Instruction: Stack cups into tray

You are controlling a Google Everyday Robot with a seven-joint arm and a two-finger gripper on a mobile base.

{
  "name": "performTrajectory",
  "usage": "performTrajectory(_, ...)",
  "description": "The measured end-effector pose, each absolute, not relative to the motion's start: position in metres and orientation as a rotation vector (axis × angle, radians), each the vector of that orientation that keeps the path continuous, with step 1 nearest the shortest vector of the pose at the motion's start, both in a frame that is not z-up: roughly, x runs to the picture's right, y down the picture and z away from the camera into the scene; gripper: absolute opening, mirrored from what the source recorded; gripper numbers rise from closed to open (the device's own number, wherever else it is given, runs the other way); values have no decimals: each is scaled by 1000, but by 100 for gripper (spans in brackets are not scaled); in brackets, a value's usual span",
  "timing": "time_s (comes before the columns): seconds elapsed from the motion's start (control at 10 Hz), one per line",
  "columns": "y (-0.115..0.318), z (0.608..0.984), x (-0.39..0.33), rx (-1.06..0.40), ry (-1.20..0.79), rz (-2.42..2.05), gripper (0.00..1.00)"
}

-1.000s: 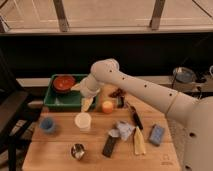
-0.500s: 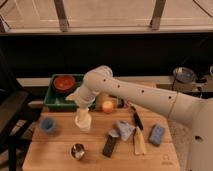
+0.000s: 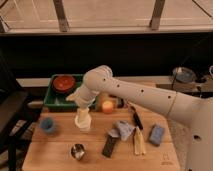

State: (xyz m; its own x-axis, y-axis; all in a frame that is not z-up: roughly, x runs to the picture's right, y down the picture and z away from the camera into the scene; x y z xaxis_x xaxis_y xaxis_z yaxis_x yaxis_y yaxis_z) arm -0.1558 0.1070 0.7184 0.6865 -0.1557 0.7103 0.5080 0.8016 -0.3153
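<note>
**Gripper [image 3: 82, 115] above the cream-white cup [image 3: 83, 124]**

The cup stands on the wooden table [image 3: 155, 156] just in front of the green tray [image 3: 50, 103]. The gripper does not hold it. The light blue cup [image 3: 48, 125] and steel cup [image 3: 77, 150] stand nearby.

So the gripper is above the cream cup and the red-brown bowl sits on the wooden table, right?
No. The camera view shows the red-brown bowl in the green tray, not on the table. The gripper is above the cream cup.
</note>
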Motion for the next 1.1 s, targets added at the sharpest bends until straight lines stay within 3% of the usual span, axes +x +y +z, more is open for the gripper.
performTrajectory(0.5, 177, 678, -178, -604, -749, -497, 76)
performTrajectory(1.1, 243, 685, -193, -618, -769, -552, 76)
